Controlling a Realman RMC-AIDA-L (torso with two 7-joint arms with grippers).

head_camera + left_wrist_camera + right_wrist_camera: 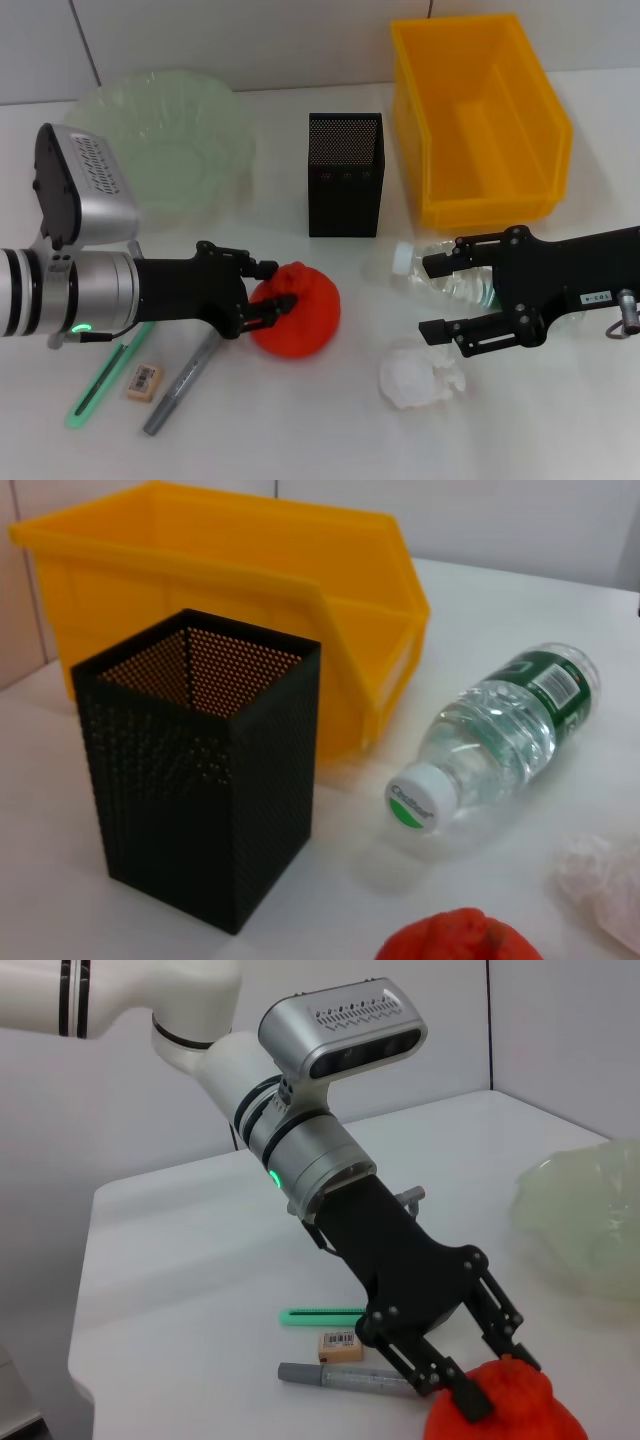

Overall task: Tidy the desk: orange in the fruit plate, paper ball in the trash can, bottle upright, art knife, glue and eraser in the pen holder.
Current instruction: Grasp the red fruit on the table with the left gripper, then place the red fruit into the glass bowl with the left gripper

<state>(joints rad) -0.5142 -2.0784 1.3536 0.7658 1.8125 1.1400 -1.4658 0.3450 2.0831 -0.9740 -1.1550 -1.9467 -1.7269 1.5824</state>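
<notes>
On the far left of the head view, the pale green fruit plate (pixel 165 140) sits behind the left arm. Below that arm lie the green art knife (pixel 105 378), the eraser (pixel 143 379) just beside it, and the grey glue pen (pixel 183 380), all flat on the white desk (pixel 300 430); the right wrist view shows the same three in a cluster under the arm, with the eraser (pixel 340 1347) between the knife (pixel 322 1316) and the pen (pixel 345 1376).

The left gripper (pixel 272 293) reaches forward to the orange (pixel 297 308), and its fingers (pixel 470 1398) straddle the fruit's near side and are closing on it. The orange rests on the desk.

Beyond the left gripper's tips, further back, stands the black mesh pen holder (pixel 345 173), upright. The yellow trash can (pixel 480 120) is behind and to the right of it.

The right gripper (pixel 436 297) has its jaws spread, with the lying bottle (pixel 440 275) partly between them: the upper finger is over the bottle near its white cap, and the lower finger is clear of it. The bottle is on its side, cap towards the pen holder. Just under the lower finger lies the white paper ball (pixel 420 375), untouched.
</notes>
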